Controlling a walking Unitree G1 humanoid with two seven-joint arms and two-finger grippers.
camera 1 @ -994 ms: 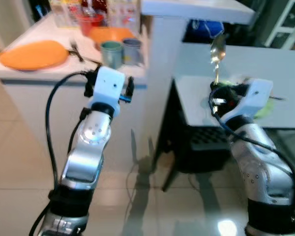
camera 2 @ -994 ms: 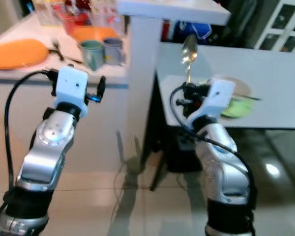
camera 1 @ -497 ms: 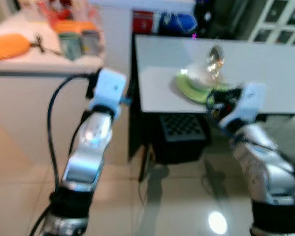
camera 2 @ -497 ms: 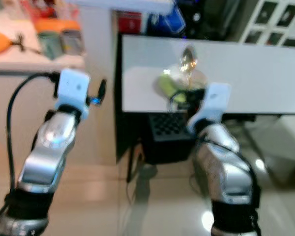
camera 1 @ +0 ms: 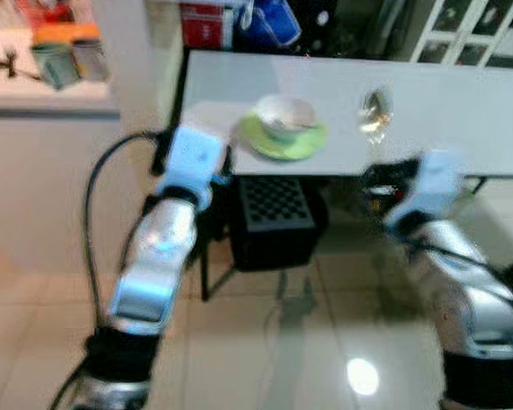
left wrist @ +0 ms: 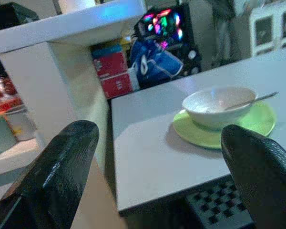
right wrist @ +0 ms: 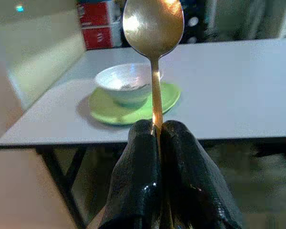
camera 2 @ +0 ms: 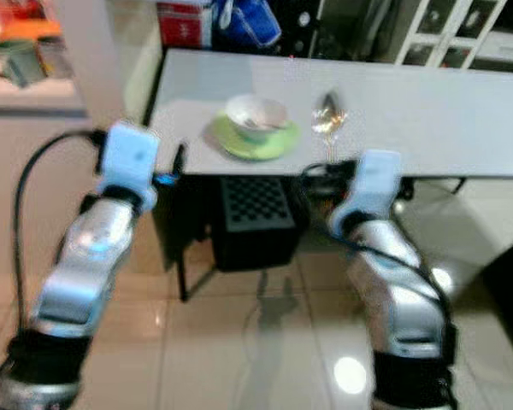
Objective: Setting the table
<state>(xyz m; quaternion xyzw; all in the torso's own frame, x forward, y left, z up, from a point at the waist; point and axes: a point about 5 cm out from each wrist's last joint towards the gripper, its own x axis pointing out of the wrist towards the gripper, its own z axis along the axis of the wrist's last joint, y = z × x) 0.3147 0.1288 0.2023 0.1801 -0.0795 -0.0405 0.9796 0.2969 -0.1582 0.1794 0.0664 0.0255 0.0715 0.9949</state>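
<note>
Holding a spoon (right wrist: 153, 28) upright, the right gripper (right wrist: 157, 131) has both black fingers pressed tight together on the handle, bowl end up. From the head views the right gripper sits just short of the near edge of a white table (camera 1: 462, 102), with the spoon's bowl rising above that edge. On the table, near its left end, a white bowl (camera 1: 284, 114) rests on a green plate (camera 1: 282, 142); a thin utensil handle (left wrist: 250, 100) leans out over the bowl's rim. Spoon and bowl stand apart, the spoon to the right of the plate. Left gripper (left wrist: 157, 157) is raised in front of the table's left corner, fingers spread wide with nothing between them. Under the table sits a dark perforated crate (camera 1: 272, 219). Off to the left, a pale counter (camera 1: 51, 94) carries two cups (camera 1: 53, 65); detail is blurred. Behind the table, red boxes (left wrist: 112, 71) and a blue bag (left wrist: 155, 64). Floor is glossy beige tile (camera 1: 274, 342).
</note>
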